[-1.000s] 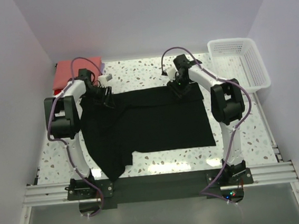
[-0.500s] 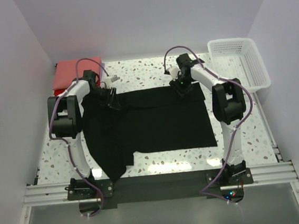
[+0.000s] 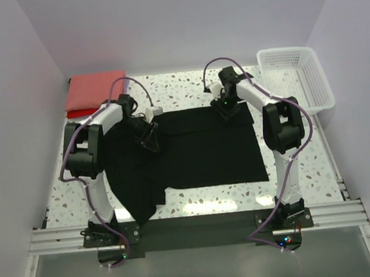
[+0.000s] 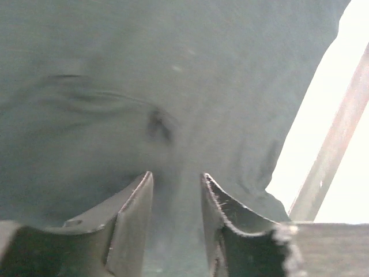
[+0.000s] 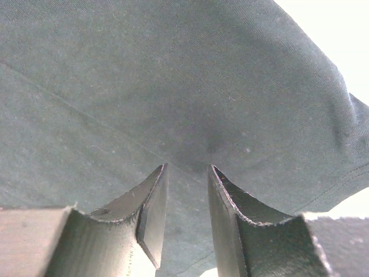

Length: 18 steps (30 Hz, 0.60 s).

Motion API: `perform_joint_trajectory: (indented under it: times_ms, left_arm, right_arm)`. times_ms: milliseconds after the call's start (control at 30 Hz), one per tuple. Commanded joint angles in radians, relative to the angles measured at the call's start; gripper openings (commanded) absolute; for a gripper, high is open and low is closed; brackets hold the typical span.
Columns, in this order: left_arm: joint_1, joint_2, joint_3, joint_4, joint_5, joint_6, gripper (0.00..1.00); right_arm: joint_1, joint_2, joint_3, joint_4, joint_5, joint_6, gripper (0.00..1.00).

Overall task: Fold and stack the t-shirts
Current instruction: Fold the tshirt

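Left claw (image 4: 176,184): jaws narrow, parted and empty over the black shirt (image 3: 205,146). Cloth showed through the gap between the fingers (image 4: 130,213), with a small pucker just ahead of the tips. In the wrist view the cloth covered almost everything, with bright surface only along the right side. From above, this claw sat over the shirt's left part, a little near of its far edge.

Right claw (image 5: 187,173): jaws narrow too, parted over the same shirt. Cloth showed between the fingers and dimpled just past the tips. A seam line crossed the cloth on a slant, and the hem curved off to the right. From above, this claw sat at the shirt's far edge, toward its right end.

Black shirt: spread over the middle of the surface (image 3: 180,86). The right part lay flat, with straight right and near edges. The left part was rumpled under the left arm, and one flap trailed toward the near left, close to the near edge.

Red stack (image 3: 95,91): folded flat in the far left corner, apart from the black shirt.

Basket (image 3: 310,80): white lattice, at the far right edge, well apart from the shirt.
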Motion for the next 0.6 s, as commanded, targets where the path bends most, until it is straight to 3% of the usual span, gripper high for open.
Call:
perform_joint_trajectory:
  times_ms: [0, 133, 333, 367, 567]
  left_arm:
    - [-0.035, -0.046, -0.018, -0.092, -0.013, 0.109, 0.48]
    - [-0.03, -0.069, 0.007, -0.153, 0.006, 0.163, 0.48]
    - [0.14, -0.132, 0.018, -0.004, -0.005, -0.002, 0.38]
    - [0.193, -0.13, 0.022, 0.021, -0.061, -0.056, 0.38]
    - [0.272, -0.074, 0.067, 0.164, -0.301, -0.161, 0.4]
  right_arm:
    - [-0.011, -0.03, 0.002, -0.009, 0.014, -0.02, 0.38]
    - [-0.011, -0.021, 0.02, -0.015, 0.001, -0.021, 0.38]
    - [-0.011, -0.012, 0.048, -0.001, 0.001, -0.017, 0.36]
    - [-0.011, -0.011, 0.048, 0.005, 0.018, -0.015, 0.36]
    - [-0.014, 0.028, 0.031, 0.057, 0.185, -0.011, 0.33]
